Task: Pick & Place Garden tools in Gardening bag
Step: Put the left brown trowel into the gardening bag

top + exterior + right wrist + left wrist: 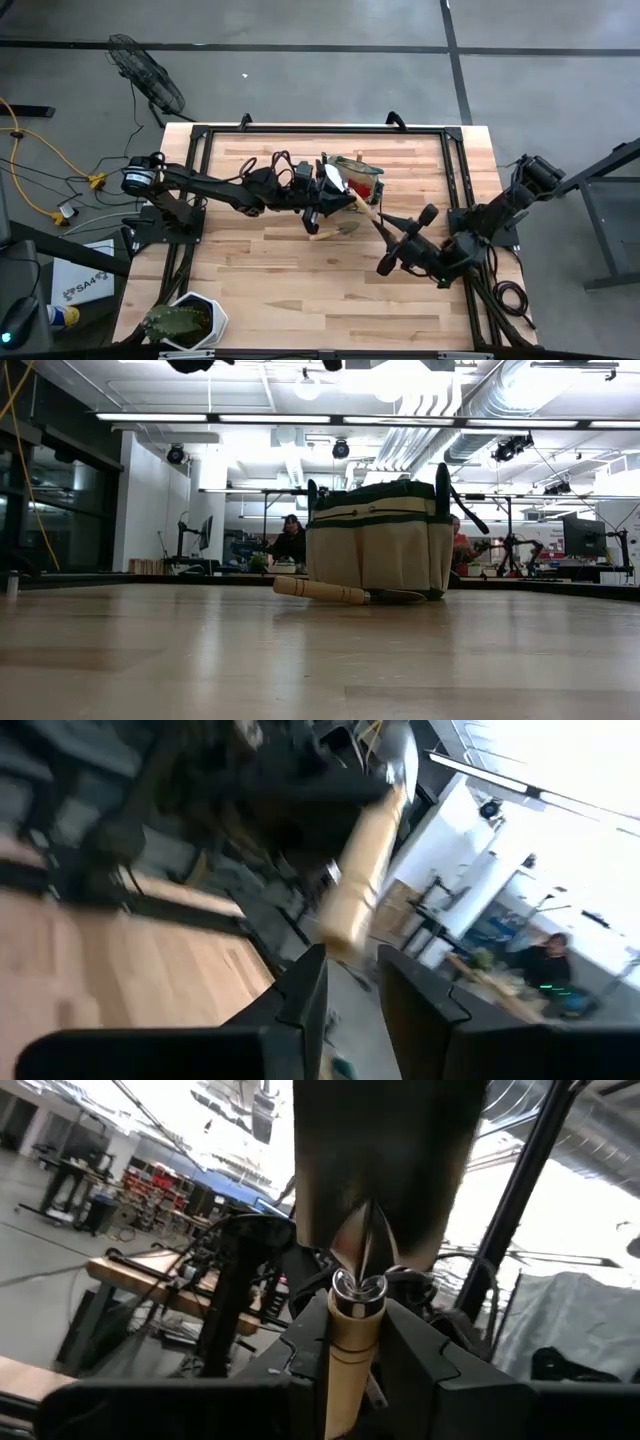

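My left gripper [345, 202] is shut on a wooden-handled trowel held in the air beside the khaki gardening bag [358, 168]. The trowel's shiny blade [335, 178] points far-left and its handle [366, 209] points near-right. My right gripper [385, 226] is open. Its fingers stand about a handle's width apart, just short of the handle's free end [342, 925]. A second trowel [335, 231] lies flat on the table in front of the bag [375, 540]. A red lump [366, 188] shows at the bag's near edge. The rake and shears are not visible. My left gripper pinches the trowel's wooden handle just below the metal ferrule [352, 1325] between its two fingers [300, 1335]. The fingers come from the table's left and lie across the handle. The trowel is lifted clear of the table and slanted.
A plant in a white hexagonal pot [190, 320] stands at the table's near left corner. A black frame [455, 170] runs around the work area. People sit in the room behind the bag [290, 535].
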Controlling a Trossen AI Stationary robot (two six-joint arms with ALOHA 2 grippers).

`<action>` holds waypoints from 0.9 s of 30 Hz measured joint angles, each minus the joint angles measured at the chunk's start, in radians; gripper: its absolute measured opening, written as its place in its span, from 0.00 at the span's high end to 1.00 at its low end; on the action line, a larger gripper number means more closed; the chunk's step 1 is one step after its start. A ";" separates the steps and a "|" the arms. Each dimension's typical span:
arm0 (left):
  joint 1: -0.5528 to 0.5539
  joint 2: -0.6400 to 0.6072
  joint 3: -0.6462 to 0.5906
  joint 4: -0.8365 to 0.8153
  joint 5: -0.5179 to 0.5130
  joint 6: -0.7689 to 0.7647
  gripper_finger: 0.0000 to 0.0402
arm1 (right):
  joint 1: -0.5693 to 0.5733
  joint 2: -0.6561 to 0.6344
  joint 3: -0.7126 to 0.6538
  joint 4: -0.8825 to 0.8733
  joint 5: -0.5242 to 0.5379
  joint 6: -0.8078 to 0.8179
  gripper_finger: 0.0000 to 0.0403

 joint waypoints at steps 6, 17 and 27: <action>-0.001 0.000 0.000 0.002 0.004 -0.013 0.86 | 0.021 -0.001 0.000 -0.001 0.022 -0.073 0.67; 0.000 -0.001 0.000 0.008 0.010 -0.113 0.86 | 0.010 0.001 -0.001 -0.248 -0.044 -0.161 0.43; 0.021 -0.002 0.000 -0.089 0.045 -0.315 0.86 | -0.057 0.001 -0.001 -0.283 -0.069 -0.274 0.49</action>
